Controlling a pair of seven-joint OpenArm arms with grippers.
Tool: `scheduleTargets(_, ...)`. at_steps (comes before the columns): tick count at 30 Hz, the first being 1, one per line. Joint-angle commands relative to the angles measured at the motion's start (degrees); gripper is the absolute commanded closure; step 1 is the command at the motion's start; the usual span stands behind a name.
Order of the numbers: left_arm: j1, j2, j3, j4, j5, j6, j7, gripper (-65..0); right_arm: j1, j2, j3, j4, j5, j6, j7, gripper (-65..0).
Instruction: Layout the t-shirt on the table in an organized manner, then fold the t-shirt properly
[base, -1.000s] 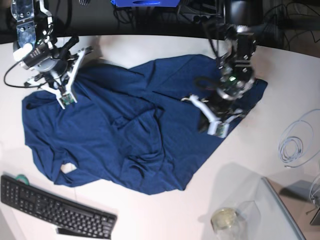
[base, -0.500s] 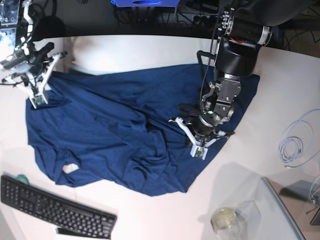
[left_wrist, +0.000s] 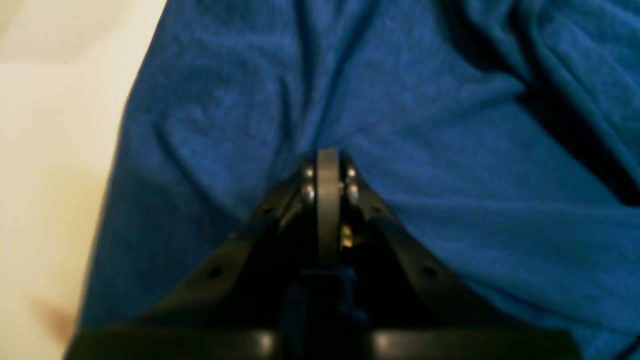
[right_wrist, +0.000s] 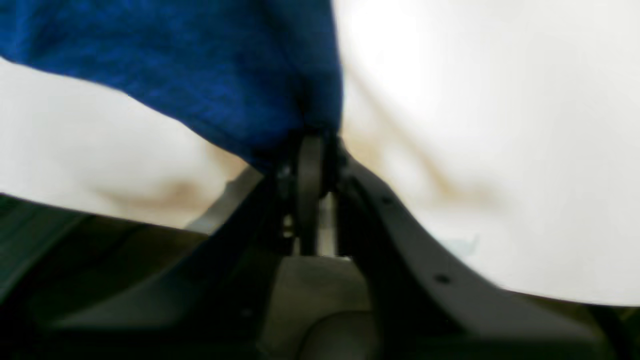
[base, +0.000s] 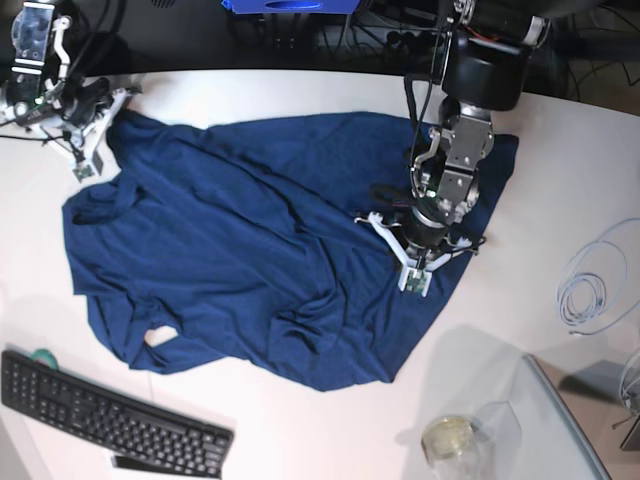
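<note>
I see the t-shirt (base: 250, 250) spread over the middle of the table (base: 300, 85), rumpled, with folds running through its centre and one corner reaching toward the far left corner of the table. My right gripper (base: 85, 160) sits at that far left corner, and in its wrist view the cloth's edge is tucked into the tip (I cannot tell whether the jaws are clamped or parting). My left gripper (base: 415, 280) is down on the shirt's right side, near its hem, jaws pressed together with blue fabric pinched between them. A black keyboard (base: 110, 420) lies along the near left edge, and a coiled cable (base: 590, 285) rests by the right edge.
</note>
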Motion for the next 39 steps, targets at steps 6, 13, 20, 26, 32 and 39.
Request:
scheduleTargets(6,7.5,-3.0,-0.4,14.2,-0.6,0.1,-1.6,0.0,-3.3,-0.8,1.4,16.2,-0.2,-0.1,-2.7,-32.9)
scheduleTargets(13,17.6,-3.5,-7.6,20.0,-0.2,0.0,-1.7,0.0,8.3,-1.0,4.6,14.6,-0.4,-0.2,-3.1,-32.9)
scheduleTargets(20,20.7,-4.2,-11.0,17.2,-0.2,0.0,-2.1,0.0,17.6,-1.0,1.7,2.1,-0.5,-7.9,-3.1,-32.7)
scheduleTargets(26,21.3,-4.4,-11.9,17.1,-0.2,0.0,-2.0,0.0,15.8,-2.9,-2.0,1.7,-0.3,-13.0,-3.0,-32.7)
scheduleTargets(32,21.9,-4.4,-11.8,17.1,-0.2,0.0,-2.1,0.0,17.6,-3.8,-1.2,-3.8,-0.4,-17.0,-2.6,-32.7)
scheduleTargets(39,22.0,-4.5,-11.8,17.1,-0.1,0.0,-2.0,0.0,17.9,-3.8,-1.7,-7.3,-0.4,-20.9,2.1,-32.9)
